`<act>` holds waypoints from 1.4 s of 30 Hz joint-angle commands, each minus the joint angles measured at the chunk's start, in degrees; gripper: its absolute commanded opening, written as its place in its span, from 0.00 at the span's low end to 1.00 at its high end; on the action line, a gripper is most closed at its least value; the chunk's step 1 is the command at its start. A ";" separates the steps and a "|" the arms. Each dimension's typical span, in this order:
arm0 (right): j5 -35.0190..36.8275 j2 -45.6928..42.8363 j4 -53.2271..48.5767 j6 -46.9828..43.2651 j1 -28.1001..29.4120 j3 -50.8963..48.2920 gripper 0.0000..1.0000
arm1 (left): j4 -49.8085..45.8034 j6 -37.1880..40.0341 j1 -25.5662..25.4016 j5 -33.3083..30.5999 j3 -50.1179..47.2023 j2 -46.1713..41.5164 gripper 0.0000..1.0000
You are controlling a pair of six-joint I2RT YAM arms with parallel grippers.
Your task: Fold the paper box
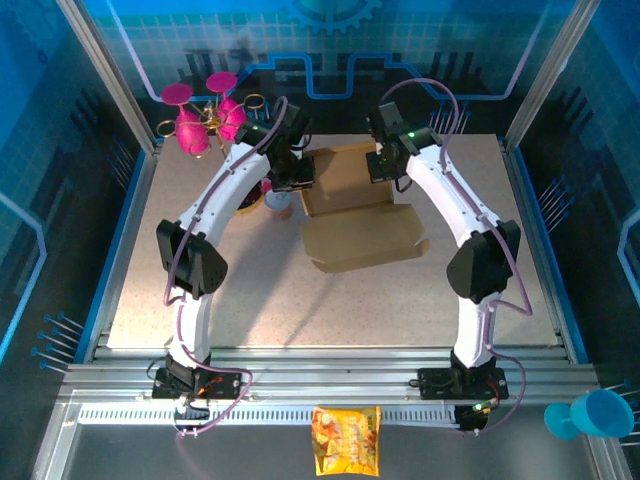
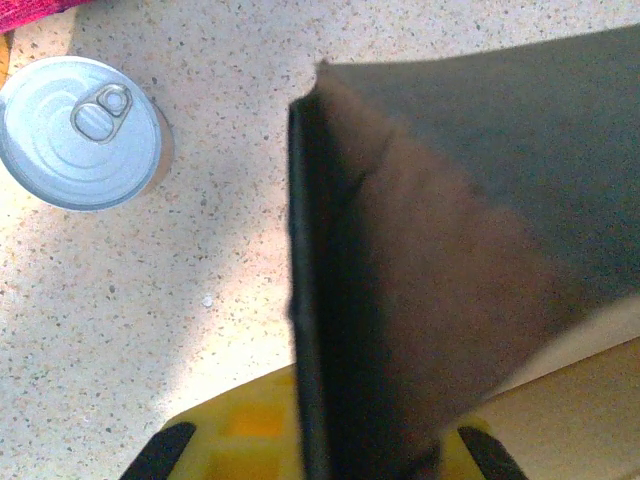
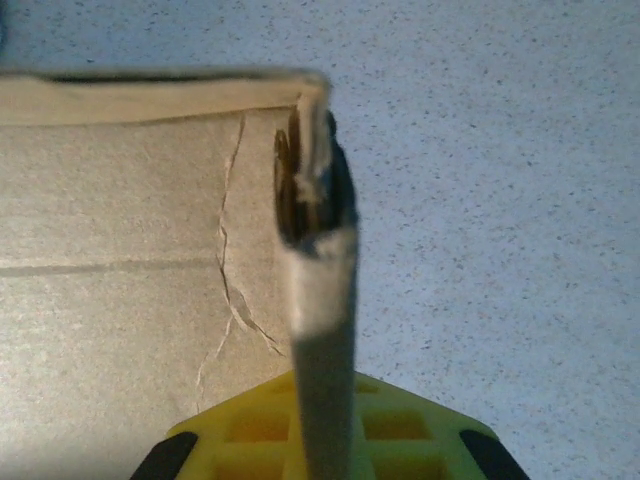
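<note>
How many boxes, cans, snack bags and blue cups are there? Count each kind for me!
Paper box: 1
Can: 1
Snack bag: 1
Blue cup: 1
Total: 4

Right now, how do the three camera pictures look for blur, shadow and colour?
Top external view: blue cast overall, soft shadows on the table, the paper box sharp. Left wrist view: the near box wall is dark and blurred; the can is crisp in bright light. Right wrist view: the near cardboard edge is blurred, the table tinted blue.
</note>
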 commanded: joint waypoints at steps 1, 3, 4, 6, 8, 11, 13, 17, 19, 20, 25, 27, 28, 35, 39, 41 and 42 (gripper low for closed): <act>10.54 1.77 -5.66 2.40 0.80 2.58 0.04 | -3.21 1.27 0.33 -0.13 2.16 0.66 0.00; 12.82 1.95 -6.67 2.69 1.25 2.51 0.04 | -3.48 1.32 0.31 -0.89 2.21 0.75 0.00; 13.74 2.03 -7.05 2.88 1.26 2.51 0.03 | -3.59 1.30 0.36 -1.10 2.27 0.80 0.00; 15.77 2.55 -8.45 3.53 1.21 3.07 0.00 | -3.59 1.34 0.34 -1.39 2.45 0.88 0.00; 16.29 2.93 -9.23 3.40 1.26 3.82 0.00 | -3.59 1.31 0.34 -1.26 2.86 1.10 0.00; 12.86 0.85 -5.48 1.64 1.34 1.70 0.00 | -3.42 1.15 0.37 -0.77 3.25 1.30 0.00; 8.04 -0.52 -3.76 0.65 1.25 1.53 0.06 | -3.50 1.12 0.34 -0.62 3.39 1.46 0.00; -0.64 -3.23 -1.13 -1.01 0.94 2.13 0.31 | -3.49 1.14 0.57 -0.13 3.44 1.49 0.00; -3.57 -4.29 -0.88 -0.94 0.58 2.68 0.40 | -3.33 1.06 0.63 0.16 3.44 1.50 0.00; -4.79 -4.76 -0.57 -0.87 0.35 2.48 0.44 | -3.20 0.97 0.61 0.32 3.44 1.54 0.00; -8.54 -8.00 3.17 0.42 -1.62 -2.98 0.55 | -2.89 0.87 0.79 0.83 3.52 1.54 0.00; -8.61 -8.13 3.65 0.39 -1.85 -4.34 0.56 | -2.93 0.91 0.79 0.98 3.52 1.58 0.00; -8.56 -7.77 3.44 0.23 -1.82 -4.35 0.56 | -2.95 0.96 0.85 1.04 3.61 1.62 0.00; -5.24 -2.32 1.63 0.46 -1.31 -1.06 0.51 | -3.39 1.08 0.92 1.25 4.43 2.13 0.00; -1.05 0.53 -0.52 0.47 -0.81 1.71 0.37 | -3.88 1.13 0.88 1.24 5.09 2.32 0.00; 1.10 0.55 -0.45 0.38 -0.39 1.22 0.17 | -3.93 1.12 1.02 1.25 5.09 2.33 0.00; 2.01 0.54 -0.27 0.38 -0.25 0.75 0.09 | -3.94 1.14 0.96 1.25 5.10 2.33 0.00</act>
